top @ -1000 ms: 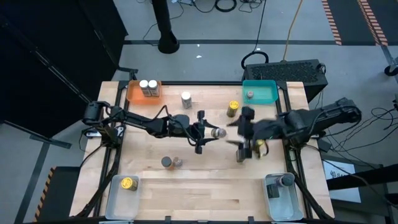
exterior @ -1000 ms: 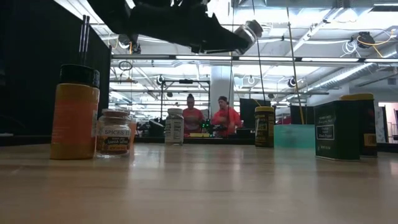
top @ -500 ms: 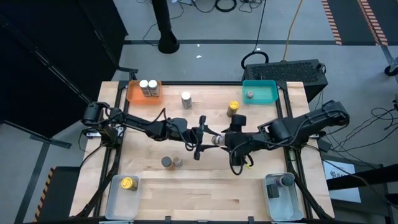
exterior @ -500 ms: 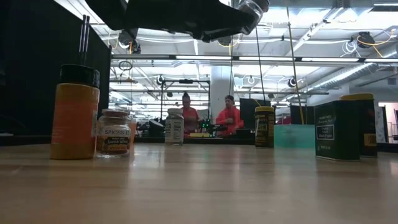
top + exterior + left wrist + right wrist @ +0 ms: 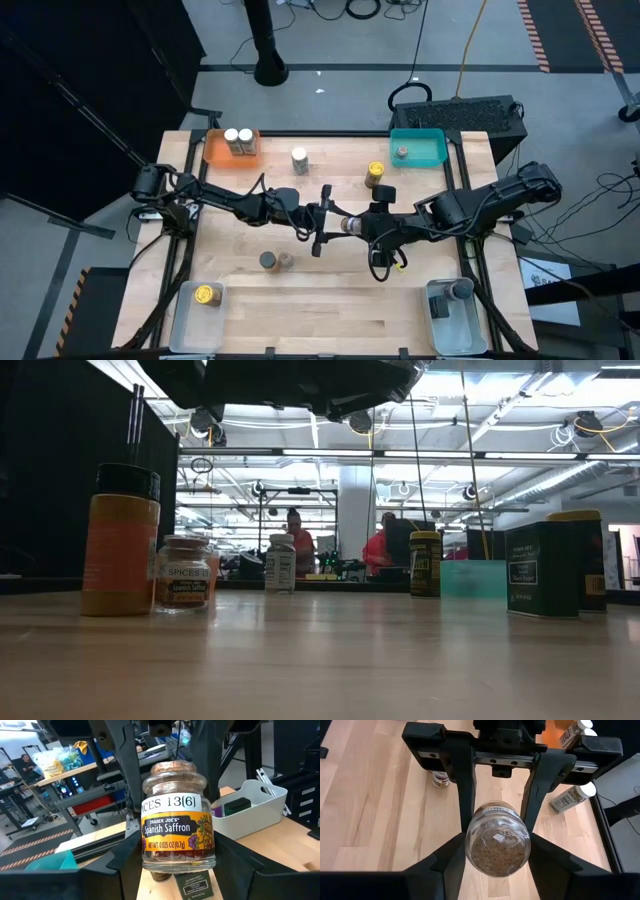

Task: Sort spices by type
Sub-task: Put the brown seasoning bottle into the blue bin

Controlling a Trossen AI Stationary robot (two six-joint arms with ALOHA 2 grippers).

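Observation:
A small glass saffron jar (image 5: 349, 224) with a cork top (image 5: 172, 768) hangs above the table's middle, lying about level. My left gripper (image 5: 340, 222) comes from the left and is shut on its base end. From the right, my right gripper (image 5: 358, 226) is shut on its cork end. Both arms sit at the top edge of the low view, where the jar is out of sight. Other spice jars stand upright on the table: a white-topped one (image 5: 299, 160), a yellow one (image 5: 375, 174) and a pair (image 5: 276, 261). My left gripper pinches the jar's lower body (image 5: 150, 857) between its two fingers (image 5: 112, 870), coming level from the table's left, along the jar. The jar is clear of the table, its cork end pointing away toward the right arm. My right gripper has its two fingers (image 5: 447, 862) against opposite sides of the jar's cork end (image 5: 470, 845), at the shoulder below the cork. It comes from the table's right, slanting down, facing the cork. The jar is clear of the table.
An orange tray (image 5: 213, 150) at the far left holds two white-topped jars. A teal tray (image 5: 425, 147) at the far right holds one jar. Clear trays at the near left (image 5: 190, 310) and near right (image 5: 445, 320) hold one jar each. Green tins (image 5: 545, 570) stand at the right.
My right gripper has gone toward the table's left and a little down, up to the jar in my left gripper. My left gripper has tipped, and the jar's cork end has risen out of the low view.

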